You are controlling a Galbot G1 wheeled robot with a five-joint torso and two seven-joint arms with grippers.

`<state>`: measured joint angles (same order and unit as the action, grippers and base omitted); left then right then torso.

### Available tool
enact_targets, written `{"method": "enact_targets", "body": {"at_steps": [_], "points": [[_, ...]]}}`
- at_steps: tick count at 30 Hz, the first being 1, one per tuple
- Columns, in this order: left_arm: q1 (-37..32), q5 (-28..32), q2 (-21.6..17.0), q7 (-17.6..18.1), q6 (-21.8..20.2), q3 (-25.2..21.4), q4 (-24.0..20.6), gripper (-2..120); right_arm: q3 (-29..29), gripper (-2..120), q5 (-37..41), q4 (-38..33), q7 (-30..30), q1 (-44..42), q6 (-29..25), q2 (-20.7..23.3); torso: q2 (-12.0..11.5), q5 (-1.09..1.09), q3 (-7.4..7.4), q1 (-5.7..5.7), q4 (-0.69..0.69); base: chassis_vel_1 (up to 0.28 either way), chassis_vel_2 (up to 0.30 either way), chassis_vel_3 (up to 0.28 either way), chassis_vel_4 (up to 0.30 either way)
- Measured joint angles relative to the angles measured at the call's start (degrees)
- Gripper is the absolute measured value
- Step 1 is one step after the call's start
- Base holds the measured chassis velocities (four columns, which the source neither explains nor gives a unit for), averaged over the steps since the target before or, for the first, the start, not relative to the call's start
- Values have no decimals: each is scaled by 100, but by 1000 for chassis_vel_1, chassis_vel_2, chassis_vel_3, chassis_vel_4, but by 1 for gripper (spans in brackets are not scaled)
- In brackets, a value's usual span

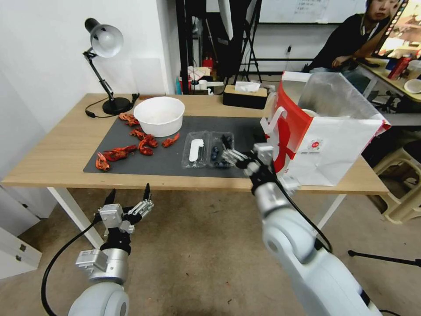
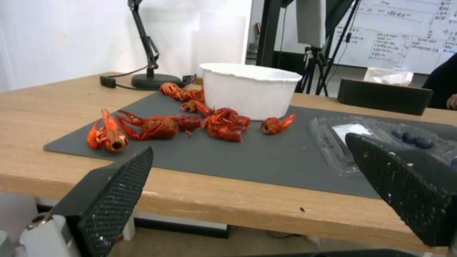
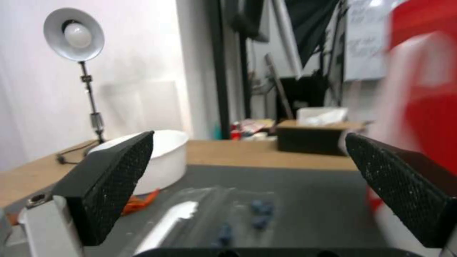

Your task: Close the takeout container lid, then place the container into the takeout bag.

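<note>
Counts:
- 1 takeout container (image 1: 208,150), lying open, two halves; 1 lid (image 1: 195,150) with 1 white sticker. Sits just ahead of the right gripper (image 1: 228,151) fingers, which are spread apart.
- Blueberries: a handful, exact number unclear.
- 1 takeout bag (image 1: 326,131), beside the right fingers.
- 1 white bowl (image 1: 159,116).
- Crayfish (image 1: 127,150): about 7, some clumped.
- 1 desk lamp (image 1: 103,61).
- 1 tissue box (image 1: 244,96).
- 1 grey mat (image 1: 171,162) on 1 bench (image 1: 57,149).
- 2 grippers; left gripper (image 1: 129,197) fingers spread, in front of the bench edge.
</note>
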<state>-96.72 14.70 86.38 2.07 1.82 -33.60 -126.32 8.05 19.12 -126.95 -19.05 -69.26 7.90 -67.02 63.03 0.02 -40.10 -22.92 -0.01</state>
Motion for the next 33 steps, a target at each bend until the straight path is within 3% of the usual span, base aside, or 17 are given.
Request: {"method": "enact_targets", "body": {"at_steps": [5,9,11,15,33], "points": [[-7,5,-19,8,-1,6,-18,100,579,100,-469,-892,-72,-1155,-170,161,0,-2,0,1,1,0,0,0,0],[-8,15,-30,14,-1,7,-19,100,797,100,-731,-1174,-145,-1684,-309,167,0,-2,1,1,1,0,0,0,0],[-6,44,-56,18,-1,16,-19,100,996,100,-1273,-1305,-193,-2407,-762,113,0,-1,0,1,1,0,0,0,0],[10,100,-93,26,-3,26,-3,100,1051,100,-1573,-1332,-291,-3091,-1106,58,0,-2,1,1,-1,0,0,0,0],[33,142,-162,58,23,31,70,100,773,100,-1727,-733,-493,-3374,-1553,-174,-1,-2,0,1,1,0,0,0,0]]}}
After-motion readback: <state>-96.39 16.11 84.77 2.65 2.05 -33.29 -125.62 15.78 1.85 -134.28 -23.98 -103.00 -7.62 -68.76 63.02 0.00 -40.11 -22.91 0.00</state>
